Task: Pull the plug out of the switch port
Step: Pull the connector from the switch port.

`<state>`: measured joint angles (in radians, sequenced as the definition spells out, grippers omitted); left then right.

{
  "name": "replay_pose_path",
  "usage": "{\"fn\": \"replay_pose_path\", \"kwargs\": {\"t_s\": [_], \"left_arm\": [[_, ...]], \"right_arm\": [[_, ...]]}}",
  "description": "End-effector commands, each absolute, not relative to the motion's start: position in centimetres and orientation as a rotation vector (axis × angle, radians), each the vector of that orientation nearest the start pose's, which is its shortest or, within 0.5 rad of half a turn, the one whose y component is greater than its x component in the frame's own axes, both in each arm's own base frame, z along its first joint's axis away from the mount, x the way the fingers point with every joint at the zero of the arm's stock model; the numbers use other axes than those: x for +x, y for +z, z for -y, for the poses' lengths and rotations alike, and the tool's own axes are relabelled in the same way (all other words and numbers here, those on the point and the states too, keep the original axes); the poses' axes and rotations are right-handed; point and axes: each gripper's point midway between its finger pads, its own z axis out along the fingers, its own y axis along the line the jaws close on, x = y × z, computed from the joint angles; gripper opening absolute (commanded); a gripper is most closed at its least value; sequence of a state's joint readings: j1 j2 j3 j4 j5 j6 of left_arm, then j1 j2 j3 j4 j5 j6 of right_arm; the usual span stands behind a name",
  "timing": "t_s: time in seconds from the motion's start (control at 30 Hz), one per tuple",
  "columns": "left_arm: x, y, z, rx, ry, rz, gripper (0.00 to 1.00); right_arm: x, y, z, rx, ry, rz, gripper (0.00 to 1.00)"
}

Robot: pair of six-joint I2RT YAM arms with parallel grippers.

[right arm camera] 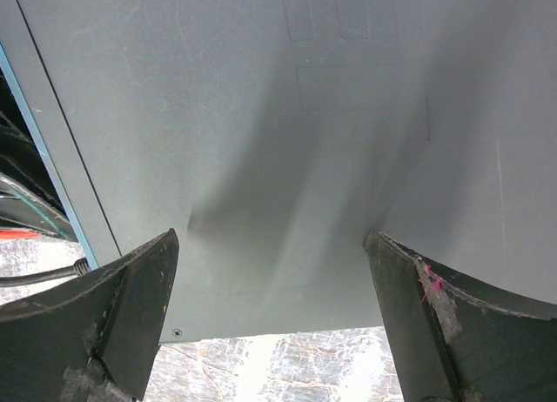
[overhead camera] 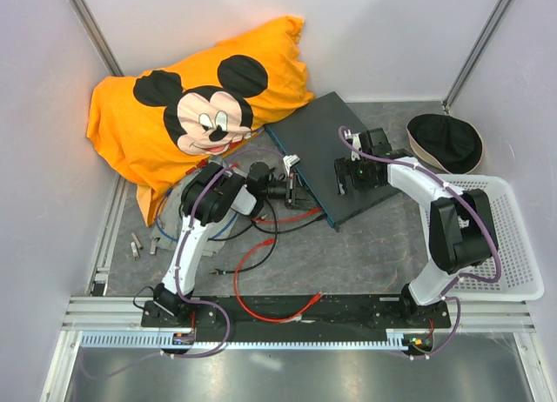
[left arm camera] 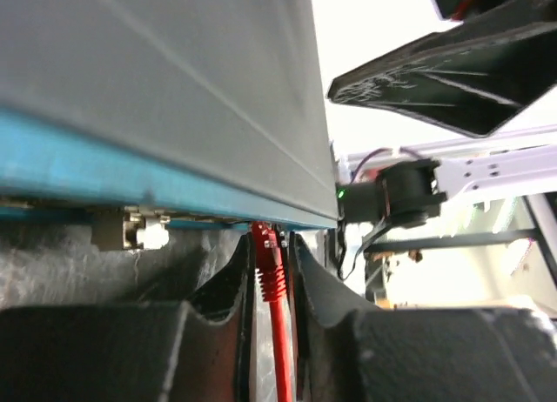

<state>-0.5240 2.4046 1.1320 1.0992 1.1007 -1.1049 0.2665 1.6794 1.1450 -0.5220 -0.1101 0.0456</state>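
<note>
The step in hand is the grip on the plug, with the pull itself not yet made. The switch [overhead camera: 348, 150] lies flat around the middle of the table [overhead camera: 348, 263], toward its far edge, one corner close to the orange pillow [overhead camera: 200, 97] in the far left corner, and its narrow teal face is turned toward the left arm. The left gripper [overhead camera: 291, 190] reaches in level at that face; its wrist view shows both fingers [left arm camera: 218, 289] clenched close on the red plug [left arm camera: 264, 242], which looks seated in its port at the end of the teal strip nearest the table's near edge, the red cable [left arm camera: 279, 341] trailing back between the jaws. A pale connector [left arm camera: 144, 233] sits in another socket further along, well clear of the grip. The right gripper [right arm camera: 271, 245] stands over the switch's grey top with its jaws spread wide and grasping nothing; whether it presses on the lid cannot be told. The next move, as I judge it, calls for a straight draw away from the teal face, along the line of the socket, with the latch tab squeezed if the fingers reach it, and the right arm bearing down so the box does not slide with the plug.
</note>
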Motion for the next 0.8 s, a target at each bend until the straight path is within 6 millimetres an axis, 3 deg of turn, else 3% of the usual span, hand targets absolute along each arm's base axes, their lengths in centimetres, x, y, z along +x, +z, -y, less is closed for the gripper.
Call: {"fn": "replay_pose_path", "kwargs": {"t_s": [0.0,0.27,0.4,0.6,0.7,0.77], "left_arm": [[30.7,6.1,36.2,0.158,-2.228,-2.011,0.02],[30.1,7.9,38.0,0.271,-2.160,-1.914,0.01],[29.0,7.7,38.6,0.276,-2.169,-1.936,0.02],[28.1,8.0,37.5,0.312,-2.122,-1.951,0.02],[27.7,8.4,36.6,0.404,-2.081,-1.959,0.02],[27.3,10.0,36.2,0.585,-2.018,-1.887,0.02]], "right_arm": [[33.6,4.2,-11.4,-0.341,0.246,-2.706,0.98],[33.3,3.6,-11.4,-0.341,0.255,-2.716,0.98],[33.4,3.6,-11.6,-0.339,0.264,-2.715,0.98],[32.7,4.3,-11.5,-0.330,0.274,-2.713,0.98],[32.3,4.3,-11.5,-0.325,0.280,-2.714,0.98],[32.4,4.5,-11.6,-0.326,0.286,-2.707,0.98]]}}
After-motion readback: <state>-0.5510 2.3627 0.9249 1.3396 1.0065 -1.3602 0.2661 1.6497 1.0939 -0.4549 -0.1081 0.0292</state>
